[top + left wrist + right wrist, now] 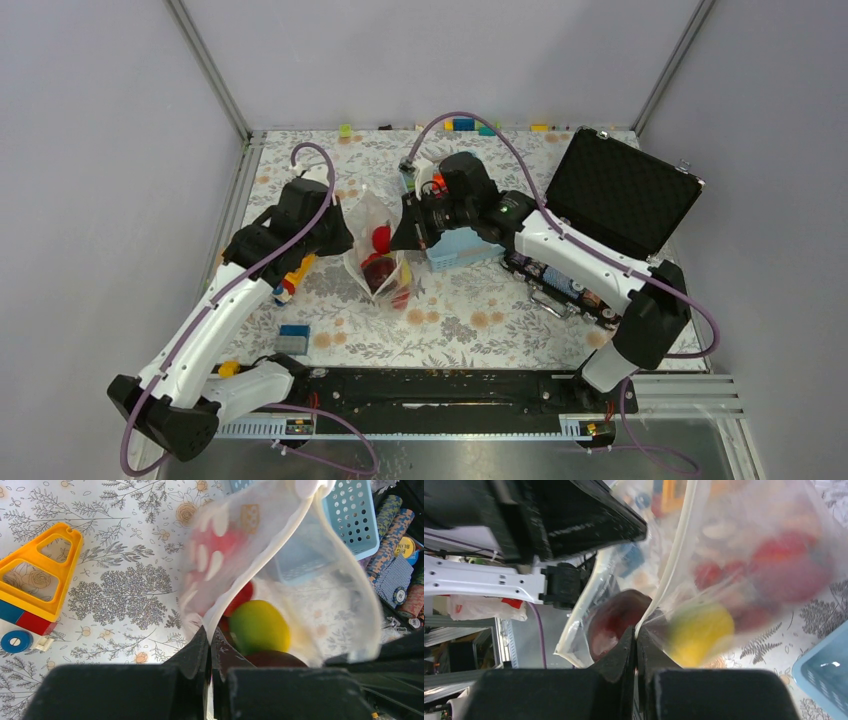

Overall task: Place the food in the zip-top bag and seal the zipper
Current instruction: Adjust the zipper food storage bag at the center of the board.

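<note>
The clear dotted zip-top bag [372, 240] hangs between my two grippers above the table. Red food [381, 238] and dark red and yellow pieces show through it. My left gripper [210, 636] is shut on the bag's whitish zipper strip [280, 535]; a yellow-green fruit [260, 627] and red pieces lie inside below it. My right gripper [636, 632] is shut on the zipper strip [676, 550] at the bag's other side, with a dark red fruit [614, 622] and a yellow one [701, 630] in the bag. In the top view the left gripper [340, 235] and right gripper [408, 235] flank the bag.
The light-blue basket [462, 248] stands just right of the bag. An open black case [620, 190] with chip stacks [560, 285] is at the right. A yellow toy truck [292, 275] and a blue block [293, 338] lie at the left. Small blocks line the far edge.
</note>
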`<state>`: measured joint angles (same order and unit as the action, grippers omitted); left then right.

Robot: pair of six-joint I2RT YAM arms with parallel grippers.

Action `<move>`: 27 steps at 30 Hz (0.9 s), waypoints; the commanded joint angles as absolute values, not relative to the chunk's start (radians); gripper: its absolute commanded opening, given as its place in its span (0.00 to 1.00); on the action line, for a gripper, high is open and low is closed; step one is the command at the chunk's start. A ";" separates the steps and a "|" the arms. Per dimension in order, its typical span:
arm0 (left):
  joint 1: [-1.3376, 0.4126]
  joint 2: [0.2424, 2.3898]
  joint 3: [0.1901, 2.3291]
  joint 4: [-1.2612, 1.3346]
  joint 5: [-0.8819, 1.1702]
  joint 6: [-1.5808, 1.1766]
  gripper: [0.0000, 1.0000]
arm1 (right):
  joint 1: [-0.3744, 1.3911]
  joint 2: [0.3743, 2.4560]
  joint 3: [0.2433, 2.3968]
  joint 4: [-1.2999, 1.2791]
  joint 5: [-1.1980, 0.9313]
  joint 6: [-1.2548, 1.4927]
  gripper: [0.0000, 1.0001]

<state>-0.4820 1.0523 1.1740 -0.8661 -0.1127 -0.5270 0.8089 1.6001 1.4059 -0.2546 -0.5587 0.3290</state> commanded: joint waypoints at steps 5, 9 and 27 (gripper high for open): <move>-0.465 0.995 1.171 -0.818 -0.115 -0.512 0.00 | 0.812 1.531 1.542 -0.316 -0.500 0.311 0.00; -0.450 0.976 1.171 -0.831 -0.160 -0.512 0.00 | 0.811 1.556 1.631 -0.524 -0.209 0.277 0.00; -0.431 1.036 1.174 -0.807 0.066 -0.470 0.00 | 0.872 1.611 1.634 -0.479 -0.236 0.200 0.03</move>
